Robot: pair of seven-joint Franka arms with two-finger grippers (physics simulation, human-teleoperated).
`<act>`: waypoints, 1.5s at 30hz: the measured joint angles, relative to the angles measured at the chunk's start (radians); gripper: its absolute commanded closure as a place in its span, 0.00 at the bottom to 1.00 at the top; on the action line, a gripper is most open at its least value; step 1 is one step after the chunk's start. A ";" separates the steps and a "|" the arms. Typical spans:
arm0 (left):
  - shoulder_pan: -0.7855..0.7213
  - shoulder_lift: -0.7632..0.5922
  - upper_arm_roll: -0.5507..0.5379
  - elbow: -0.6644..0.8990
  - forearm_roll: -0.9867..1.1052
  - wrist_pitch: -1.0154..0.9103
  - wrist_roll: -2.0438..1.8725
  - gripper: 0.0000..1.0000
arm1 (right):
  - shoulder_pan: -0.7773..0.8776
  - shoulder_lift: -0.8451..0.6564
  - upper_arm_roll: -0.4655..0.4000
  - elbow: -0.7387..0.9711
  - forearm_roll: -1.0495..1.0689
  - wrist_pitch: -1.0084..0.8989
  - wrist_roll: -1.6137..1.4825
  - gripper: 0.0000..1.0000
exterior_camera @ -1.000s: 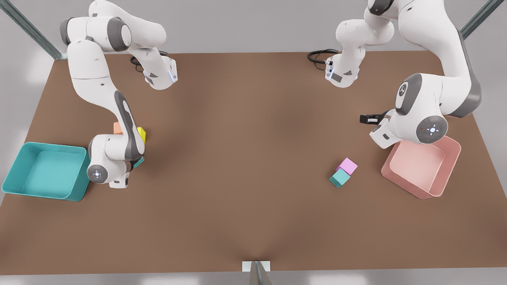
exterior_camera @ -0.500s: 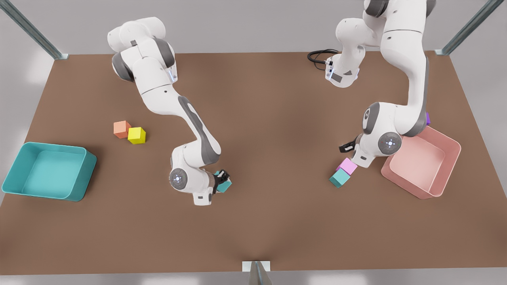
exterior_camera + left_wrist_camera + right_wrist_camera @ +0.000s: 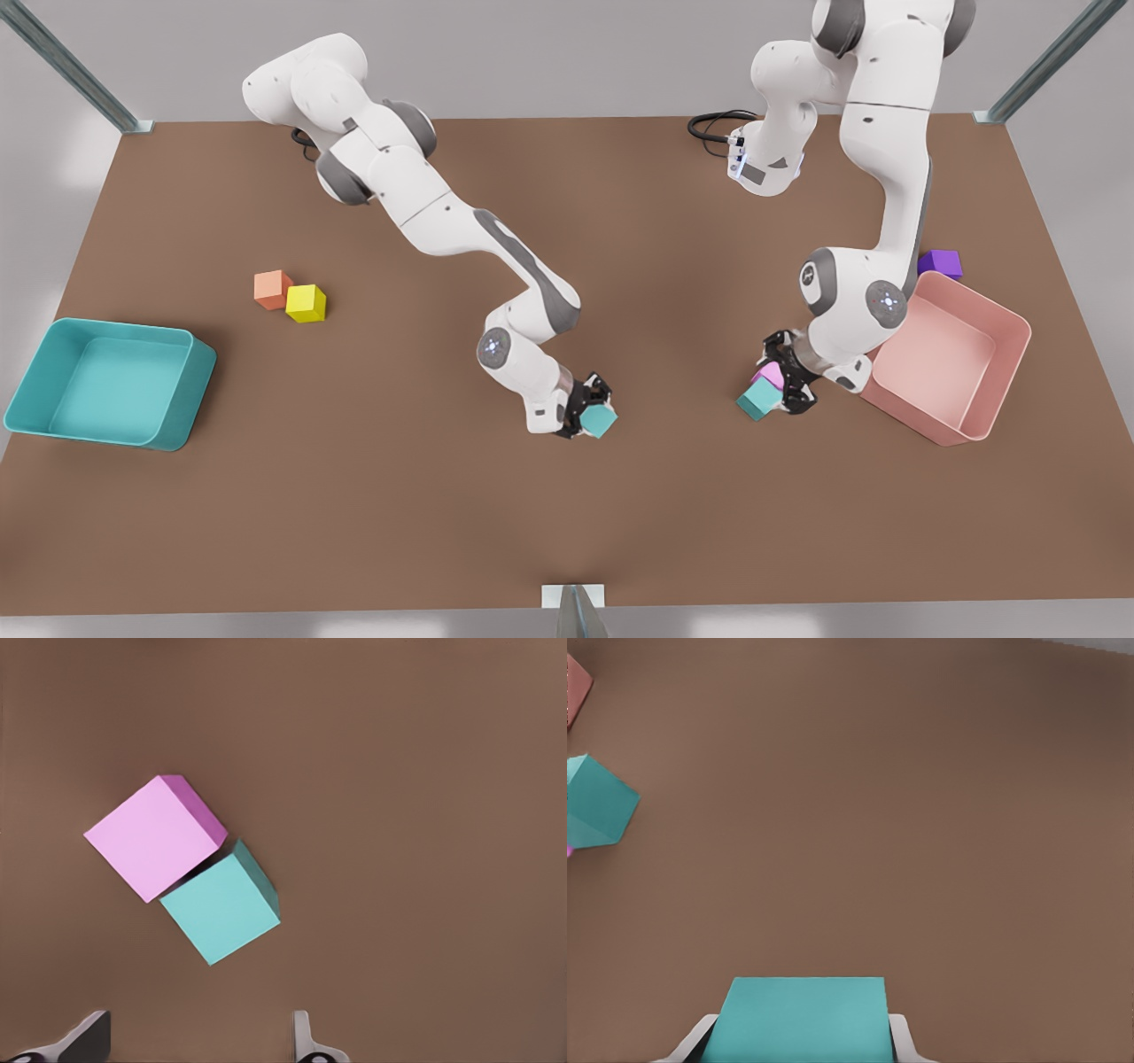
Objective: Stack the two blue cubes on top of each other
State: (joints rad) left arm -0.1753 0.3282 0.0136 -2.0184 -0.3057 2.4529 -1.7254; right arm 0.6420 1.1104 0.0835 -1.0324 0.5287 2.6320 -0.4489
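One teal cube (image 3: 600, 419) is clamped in my right gripper (image 3: 589, 412), just above the table's middle; in the right wrist view that cube (image 3: 802, 1019) sits between the fingers. The other teal cube (image 3: 759, 398) rests on the table at the front view's right, touching a pink cube (image 3: 769, 374). My left gripper (image 3: 784, 381) hovers open over this pair. In the left wrist view the teal cube (image 3: 221, 911) and pink cube (image 3: 152, 836) lie ahead of the spread fingertips (image 3: 303, 1032). The resting teal cube (image 3: 598, 804) also appears far off in the right wrist view.
A pink bin (image 3: 921, 424) stands right beside the left gripper, with a purple cube (image 3: 940, 263) behind it. A teal bin (image 3: 190, 399) sits at the front view's left edge. An orange cube (image 3: 272, 289) and a yellow cube (image 3: 306, 303) lie near it.
My right gripper carried its teal cube from beside the teal bin to the table's middle. My left gripper swung down from the pink bin to over the pink and teal cubes.
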 measured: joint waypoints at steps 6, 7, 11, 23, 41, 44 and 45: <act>0.027 0.020 -0.001 -0.004 -0.009 0.001 -0.147 0.00 | 0.002 0.020 0.001 0.003 -0.001 0.098 0.010 0.00; 0.031 0.024 -0.001 -0.004 -0.016 -0.009 -0.162 0.00 | 0.000 0.014 0.001 0.001 -0.001 0.104 0.012 0.00; 0.037 0.057 -0.001 0.010 -0.050 -0.024 -0.217 0.00 | -0.109 -0.118 0.006 -0.006 0.009 -0.041 0.019 0.00; 0.034 0.121 -0.003 0.034 -0.091 -0.001 -0.325 0.00 | -0.446 -0.864 -0.165 -0.236 -0.519 -1.166 0.196 0.00; 0.072 0.172 -0.004 0.094 -0.078 -0.009 -0.395 0.00 | -0.434 -0.862 -0.167 -0.295 -0.572 -1.320 0.483 0.00; 0.071 0.172 -0.005 0.092 -0.065 -0.056 -0.402 0.00 | -0.433 -0.863 -0.167 -0.274 -0.563 -1.324 0.510 0.00; 0.071 0.171 -0.004 0.092 -0.062 -0.069 -0.404 0.00 | -0.434 -0.863 -0.167 -0.271 -0.562 -1.324 0.518 0.00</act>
State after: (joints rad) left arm -0.1043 0.4993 0.0091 -1.9260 -0.3681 2.3838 -2.1290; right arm 0.2076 0.2478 -0.0836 -1.3030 -0.0335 1.3076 0.0688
